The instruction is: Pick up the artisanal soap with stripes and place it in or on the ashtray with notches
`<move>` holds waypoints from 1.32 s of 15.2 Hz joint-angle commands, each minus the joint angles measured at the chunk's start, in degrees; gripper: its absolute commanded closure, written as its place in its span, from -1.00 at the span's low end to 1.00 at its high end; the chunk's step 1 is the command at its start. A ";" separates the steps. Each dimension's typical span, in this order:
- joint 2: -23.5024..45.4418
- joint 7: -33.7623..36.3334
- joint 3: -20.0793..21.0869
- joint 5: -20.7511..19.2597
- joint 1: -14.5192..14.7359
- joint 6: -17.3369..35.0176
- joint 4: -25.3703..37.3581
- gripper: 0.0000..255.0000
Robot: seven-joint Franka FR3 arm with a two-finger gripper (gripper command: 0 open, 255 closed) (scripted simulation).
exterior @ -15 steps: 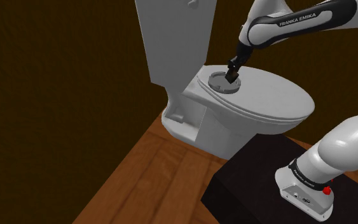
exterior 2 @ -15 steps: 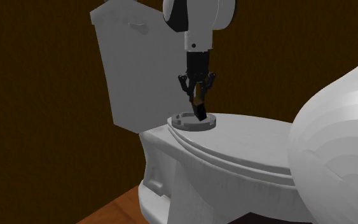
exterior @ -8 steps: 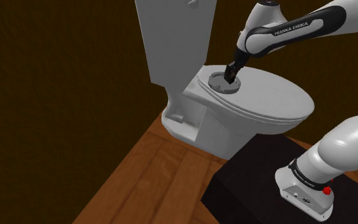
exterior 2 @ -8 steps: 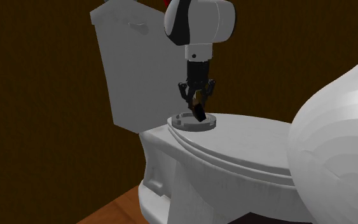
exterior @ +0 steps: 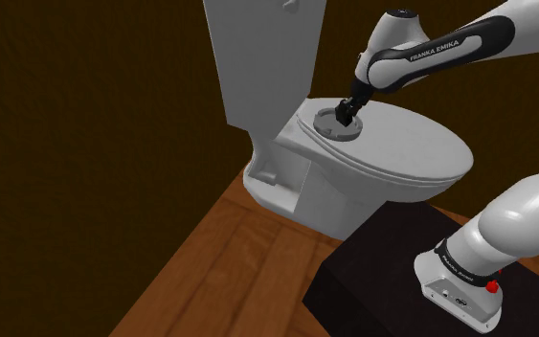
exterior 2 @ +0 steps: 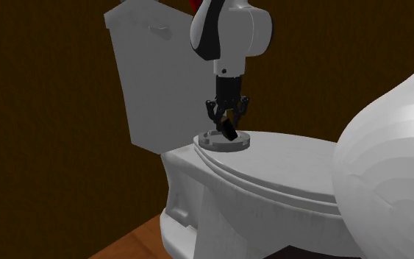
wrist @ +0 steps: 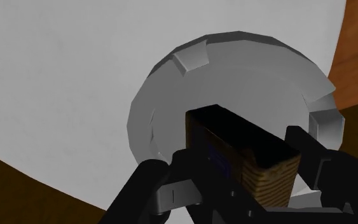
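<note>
The soap (wrist: pixel 247 147) is a dark block with brown and tan stripes on its end. It lies tilted inside the round grey ashtray (wrist: pixel 171 83), which has notches cut in its rim. The ashtray (exterior: pixel 325 129) stands on the closed toilet lid, close to the tank. My gripper (wrist: pixel 247 162) hangs right over it, fingers parted on either side of the soap (exterior 2: pixel 228 132) and loose from it. In the second exterior view the gripper (exterior 2: pixel 227 121) points straight down into the ashtray (exterior 2: pixel 212 143). The shoulder view shows the gripper (exterior: pixel 346 113) at the ashtray's middle.
The white toilet lid (exterior: pixel 411 153) slopes away from the tall tank (exterior: pixel 258 57) behind the ashtray. My dark stand (exterior: pixel 382 278) sits on a wooden floor (exterior: pixel 229 268). Dark brown walls close the corner. A big white arm link (exterior 2: pixel 389 169) covers the second exterior view's right.
The gripper came down with the soap into the ashtray and its fingers spread apart; the soap tipped over and now rests in the ashtray.
</note>
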 commanded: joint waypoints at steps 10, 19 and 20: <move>-2.02 -0.20 0.21 0.49 0.30 -4.71 0.91 -1.00; -4.27 -0.38 0.34 0.79 0.47 -8.30 2.24 -1.00; -4.27 -0.38 0.34 0.79 0.47 -8.30 2.24 -1.00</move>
